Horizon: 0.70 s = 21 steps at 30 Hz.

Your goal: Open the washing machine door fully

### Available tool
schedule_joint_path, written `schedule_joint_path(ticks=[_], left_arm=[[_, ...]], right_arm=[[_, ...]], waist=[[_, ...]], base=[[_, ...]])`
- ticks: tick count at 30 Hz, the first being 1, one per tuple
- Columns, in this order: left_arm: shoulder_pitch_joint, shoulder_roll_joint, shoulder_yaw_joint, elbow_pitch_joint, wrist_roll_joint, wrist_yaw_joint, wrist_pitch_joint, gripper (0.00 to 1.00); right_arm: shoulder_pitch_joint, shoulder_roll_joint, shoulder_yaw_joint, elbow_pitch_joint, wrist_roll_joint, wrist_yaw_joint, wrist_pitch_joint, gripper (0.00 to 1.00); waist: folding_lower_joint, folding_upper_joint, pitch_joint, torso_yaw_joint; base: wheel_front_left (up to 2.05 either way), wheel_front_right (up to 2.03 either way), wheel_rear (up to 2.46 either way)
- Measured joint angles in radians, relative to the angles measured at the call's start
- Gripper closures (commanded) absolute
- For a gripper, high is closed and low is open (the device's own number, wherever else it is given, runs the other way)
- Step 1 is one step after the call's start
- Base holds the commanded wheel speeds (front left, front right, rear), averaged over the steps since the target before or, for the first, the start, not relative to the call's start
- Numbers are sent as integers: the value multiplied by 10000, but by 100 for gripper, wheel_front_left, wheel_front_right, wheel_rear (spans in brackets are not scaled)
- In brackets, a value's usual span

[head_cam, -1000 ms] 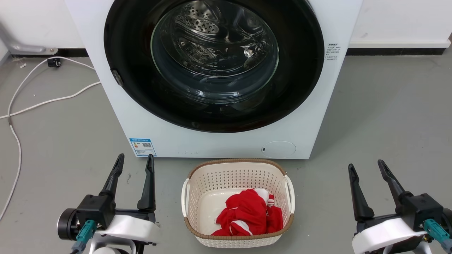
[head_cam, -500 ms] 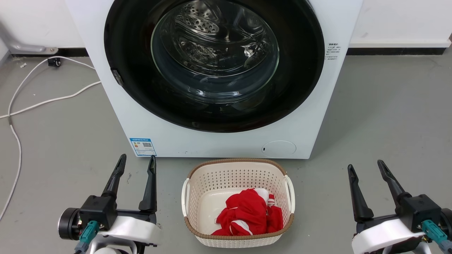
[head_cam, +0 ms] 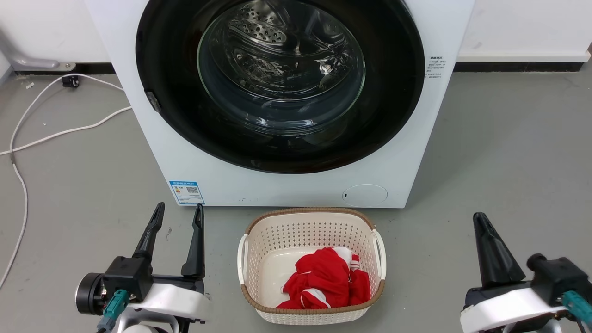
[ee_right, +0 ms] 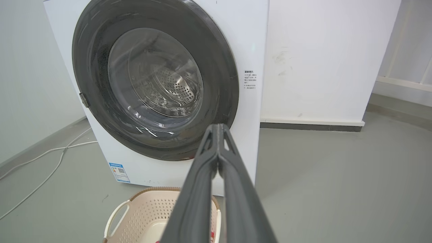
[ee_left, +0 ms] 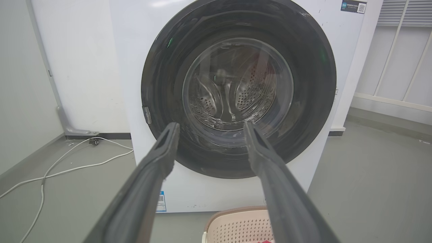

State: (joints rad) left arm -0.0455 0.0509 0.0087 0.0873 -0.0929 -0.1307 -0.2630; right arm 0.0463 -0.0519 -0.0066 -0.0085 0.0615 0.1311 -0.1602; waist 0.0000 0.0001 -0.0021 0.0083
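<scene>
The white washing machine (head_cam: 286,187) (ee_left: 135,67) (ee_right: 251,40) stands ahead on the floor. Its door (head_cam: 175,69) (ee_left: 314,84) (ee_right: 219,74), a glossy black disc with a clear glass bowl, lies closed flat against the front. A small grey latch (head_cam: 153,101) (ee_left: 146,115) (ee_right: 84,100) sits on the door's left rim. My left gripper (head_cam: 178,213) (ee_left: 209,130) hovers open low at the left, well short of the machine. At the lower right my right gripper (head_cam: 481,221) (ee_right: 217,130) is shut on nothing, fingers pressed together, clear of the machine.
A cream perforated laundry basket (head_cam: 259,259) (ee_left: 233,219) (ee_right: 135,209) holding red cloth (head_cam: 326,277) sits on the floor directly before the machine, between my grippers. White cables (head_cam: 55,134) trail over the grey floor at the left. A white wall (ee_right: 320,60) stands right of the machine.
My right gripper has closed its fingers together. The left gripper, the door and the basket have stayed put.
</scene>
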Motion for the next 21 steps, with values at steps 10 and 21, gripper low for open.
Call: schedule_joint_path(ticks=[10,21], left_arm=[[1,-2,-21,-21,-81,25,0,0],[-197,-4,46,-236,-81,61,0,0]], right_arm=[[-352,2,314,821,5917,-2,-865,100],[-1976,4,-414,1501,14149,-4,-1032,100]], waist=[[0,0,19,-8],[0,0,509,-5]], base=[[0,0,0],[0,0,0]])
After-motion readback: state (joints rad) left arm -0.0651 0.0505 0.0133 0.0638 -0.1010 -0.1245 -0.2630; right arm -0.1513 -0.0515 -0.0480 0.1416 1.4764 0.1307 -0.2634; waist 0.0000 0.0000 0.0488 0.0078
